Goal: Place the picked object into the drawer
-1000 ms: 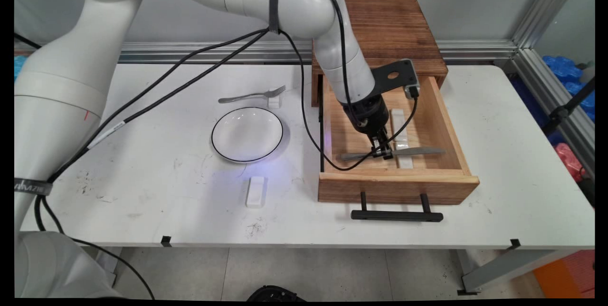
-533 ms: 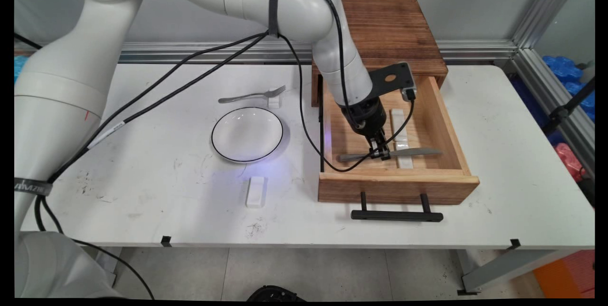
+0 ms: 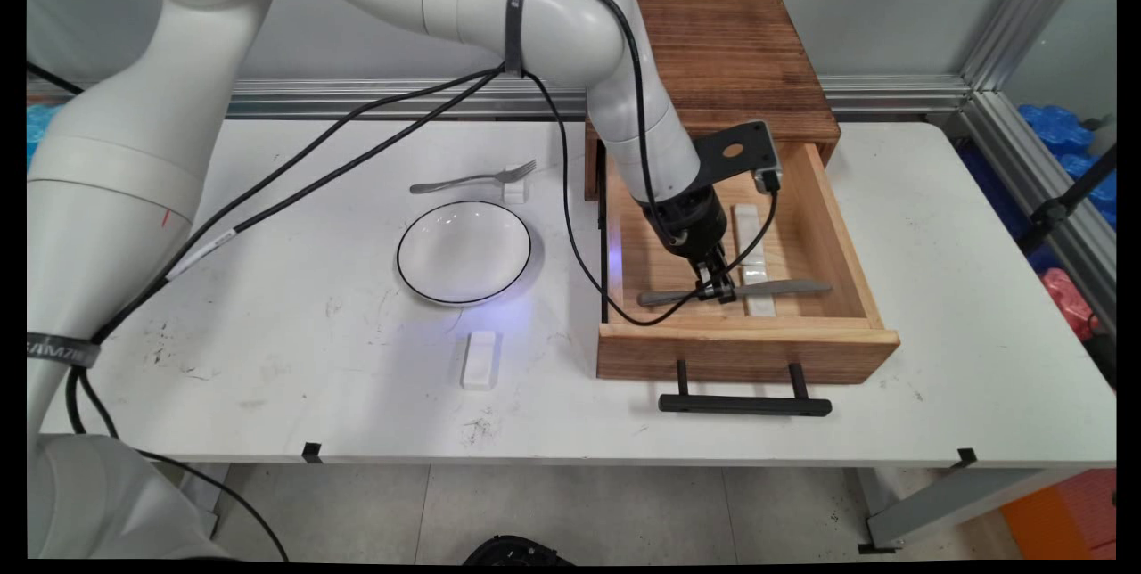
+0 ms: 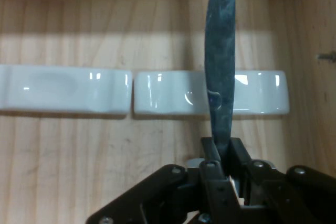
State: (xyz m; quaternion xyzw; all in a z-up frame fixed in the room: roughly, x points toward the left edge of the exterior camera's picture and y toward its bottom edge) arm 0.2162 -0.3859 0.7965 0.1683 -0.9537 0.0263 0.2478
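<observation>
**Pincer clamped on knife inside open drawer**

The black two-finger pincer point(image 3: 716, 289) grips a grey metal table knife point(image 3: 784, 287) inside the open light wooden drawer point(image 3: 747, 344). The blade crosses one of two white ceramic rests point(image 4: 65, 89) lying on the drawer floor.

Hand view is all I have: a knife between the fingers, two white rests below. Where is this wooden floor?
Observer: Inside an open drawer, pulled out of a wooden cabinet at the back of the table.
Operator: What lies outside the drawer?
Observer: To its left in the main view, a white plate, with a fork behind it and one more white rest in front.
</observation>
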